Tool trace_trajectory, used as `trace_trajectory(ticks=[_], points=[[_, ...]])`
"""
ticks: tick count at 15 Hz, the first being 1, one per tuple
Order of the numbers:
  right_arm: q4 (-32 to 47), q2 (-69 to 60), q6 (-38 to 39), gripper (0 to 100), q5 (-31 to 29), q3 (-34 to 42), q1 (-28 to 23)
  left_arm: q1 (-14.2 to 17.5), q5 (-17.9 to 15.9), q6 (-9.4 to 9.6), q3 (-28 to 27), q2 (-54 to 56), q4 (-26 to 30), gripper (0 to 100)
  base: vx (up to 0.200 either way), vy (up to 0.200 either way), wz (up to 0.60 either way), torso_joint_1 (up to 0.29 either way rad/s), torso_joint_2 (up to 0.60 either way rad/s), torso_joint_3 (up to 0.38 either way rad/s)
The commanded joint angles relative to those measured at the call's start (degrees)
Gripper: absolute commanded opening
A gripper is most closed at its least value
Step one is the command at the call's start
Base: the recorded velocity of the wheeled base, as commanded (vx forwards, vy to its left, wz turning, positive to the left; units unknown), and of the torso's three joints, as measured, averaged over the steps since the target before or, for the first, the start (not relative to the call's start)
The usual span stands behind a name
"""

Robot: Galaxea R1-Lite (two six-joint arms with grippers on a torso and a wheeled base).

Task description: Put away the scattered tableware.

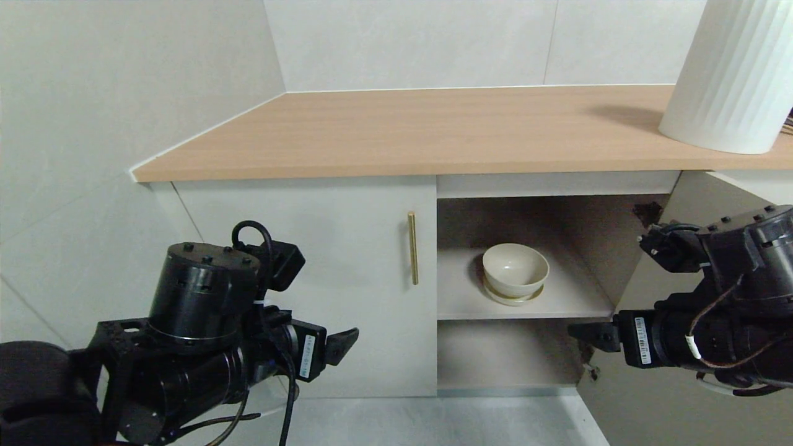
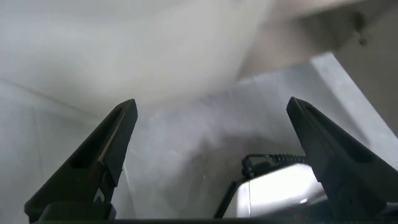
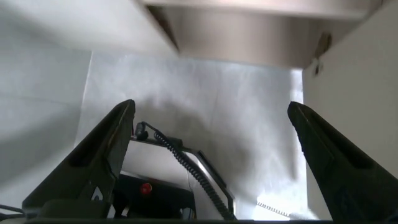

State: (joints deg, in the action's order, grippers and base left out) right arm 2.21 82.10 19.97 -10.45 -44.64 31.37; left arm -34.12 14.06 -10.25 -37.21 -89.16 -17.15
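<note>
On the cabinet shelf (image 1: 576,300) you see the bowl (image 1: 515,269) at ten o'clock from the right gripper (image 1: 582,333), apart; wrist views show it and the left gripper (image 2: 211,102) spread.

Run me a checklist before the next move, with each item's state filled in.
1. Bowl sits upright on the plate on the upper shelf: ok.
2. Left gripper open, nothing between its fingers: ok.
3. Right gripper open, nothing between its fingers: ok.
4. Left cabinet door shut: ok.
5. Right cabinet door shut: not ok, it stands open beside the right gripper.
6. All tableware put away: cannot tell, since the countertop runs past the head view's edge.
</note>
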Motion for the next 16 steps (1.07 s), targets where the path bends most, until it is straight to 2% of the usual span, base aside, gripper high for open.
trace_trajectory(ticks=[1, 12, 16], points=[[-0.01, 0.07, -0.02, 100, -0.01, 0.08, 0.01, -0.86, 0.01, -0.12, 0.2, -0.57, 0.01, 100, -0.2, 0.0, 0.0, -0.002, 0.0, 0.007], [1.66, -0.54, -0.1, 100, -0.01, -0.27, 0.01, -1.65, 0.01, -0.21, 0.73, -2.07, 0.1, 100, -0.2, 0.0, 0.0, 0.001, 0.0, 0.005], [1.75, -0.54, -0.19, 100, -0.01, -0.18, 0.01, -1.65, 1.15, -0.12, 0.91, -1.98, -0.16, 100, 0.0, 0.0, 0.0, 0.0, 0.0, 0.0]])
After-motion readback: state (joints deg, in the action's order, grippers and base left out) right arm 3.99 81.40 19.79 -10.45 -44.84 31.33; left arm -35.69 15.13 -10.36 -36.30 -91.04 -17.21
